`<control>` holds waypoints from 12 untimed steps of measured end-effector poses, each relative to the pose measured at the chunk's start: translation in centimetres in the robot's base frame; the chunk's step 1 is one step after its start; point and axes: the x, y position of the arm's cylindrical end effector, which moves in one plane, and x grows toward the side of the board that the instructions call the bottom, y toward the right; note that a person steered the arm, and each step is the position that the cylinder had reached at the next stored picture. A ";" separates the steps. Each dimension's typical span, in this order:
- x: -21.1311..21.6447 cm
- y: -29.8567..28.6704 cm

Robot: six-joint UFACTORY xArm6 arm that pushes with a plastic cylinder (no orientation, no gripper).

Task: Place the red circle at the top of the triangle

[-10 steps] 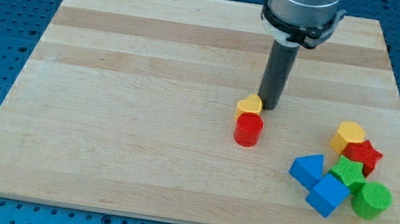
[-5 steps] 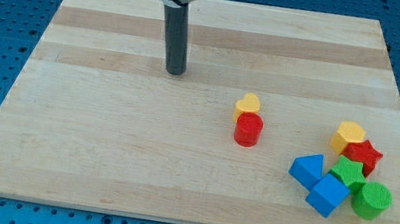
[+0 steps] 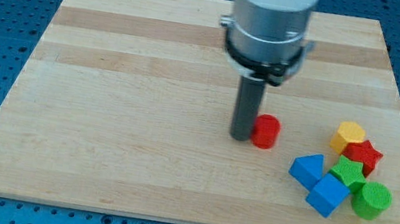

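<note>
Nearest the view's bottom, a blue cube (image 3: 327, 196) and a green cylinder (image 3: 371, 199) are sitting below and to the view's right of my tip (image 3: 240, 137); the cube is matte and sharp-edged, the cylinder is showing a smooth side. Just above them a blue triangle (image 3: 307, 169) and a green star (image 3: 349, 173) are lying in the same tight cluster, the triangle being the block closest to my tip among them, though well apart from it; a red star (image 3: 365, 154) and a yellow hexagon (image 3: 348, 136) are closing the cluster at its upper edge, further to the view's right of my tip.

The red circle (image 3: 265, 131), a short cylinder with a flat top, is standing just beside my tip on the view's right, seemingly touching the rod; it is lying up and to the view's left of the triangle, apart from it.

The arm is hanging straight down from the view's top; a wide pale grey housing with a dark ring is narrowing into the upright dark rod, whose end is resting on the pale, striped wooden bench (image 3: 119, 115). There is no claw here, only the bare rod.
</note>
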 end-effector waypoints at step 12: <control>-7.4 -5.6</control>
